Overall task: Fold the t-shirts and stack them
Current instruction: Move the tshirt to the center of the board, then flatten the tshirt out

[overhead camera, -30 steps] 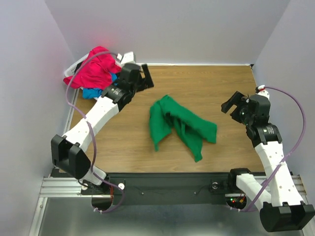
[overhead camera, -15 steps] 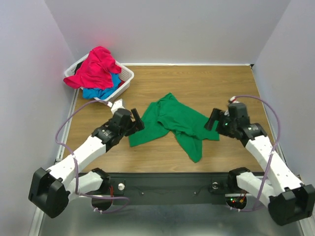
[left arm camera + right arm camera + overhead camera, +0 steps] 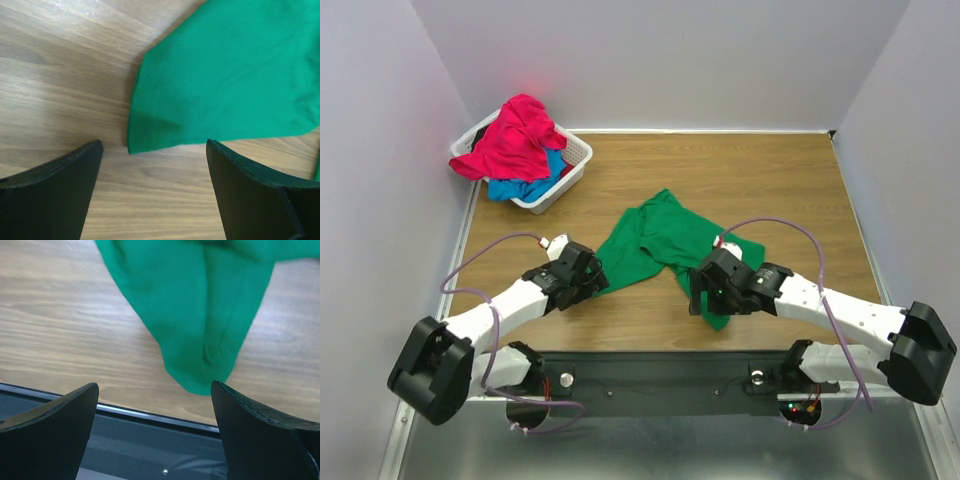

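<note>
The bright green t-shirt (image 3: 660, 245) lies crumpled and spread on the wooden table (image 3: 770, 180). My left gripper (image 3: 590, 280) is open, low at the shirt's near-left corner (image 3: 225, 75). That corner lies just ahead of the left gripper (image 3: 154, 150), with bare wood between the fingers. My right gripper (image 3: 705, 303) is open over the shirt's narrow near end (image 3: 200, 315), and nothing sits between the fingers of the right gripper (image 3: 154, 390). A pinkish-red t-shirt (image 3: 515, 135) and a blue one (image 3: 520, 187) are heaped in the basket.
The white slotted basket (image 3: 572, 160) stands at the back left corner. The table's near edge and the black rail (image 3: 150, 440) lie right below the right gripper. Grey walls close in the left, back and right sides.
The right arm has swung in from the table's side and the left has come nearer the front, both dropping low to the green shirt's near edge. The shirt's left part has been spread out to the left. Both grippers stayed open.
</note>
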